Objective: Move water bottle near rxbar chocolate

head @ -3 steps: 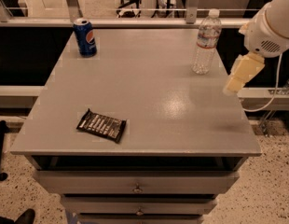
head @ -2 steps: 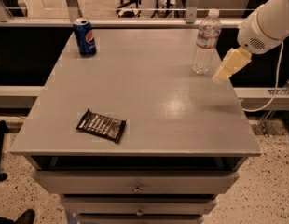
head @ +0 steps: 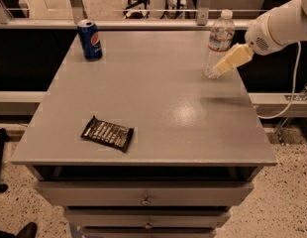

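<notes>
The water bottle (head: 218, 43) stands upright near the table's far right edge: clear ribbed plastic, white cap, white-and-red label band. The rxbar chocolate (head: 107, 133) lies flat in its dark wrapper near the front left of the grey table (head: 158, 98). My gripper (head: 224, 66), with pale yellow fingers, reaches in from the right on the white arm and is above the table in front of the bottle, its fingertips overlapping the bottle's lower half in view, not touching it.
A blue soda can (head: 90, 39) stands at the table's far left corner. Drawers (head: 143, 200) are below the tabletop. A railing and a dark gap lie behind the table; a cable hangs at the right.
My gripper has moved left, from off the table's right edge to in front of the water bottle. The bottle, bar and can have not moved.
</notes>
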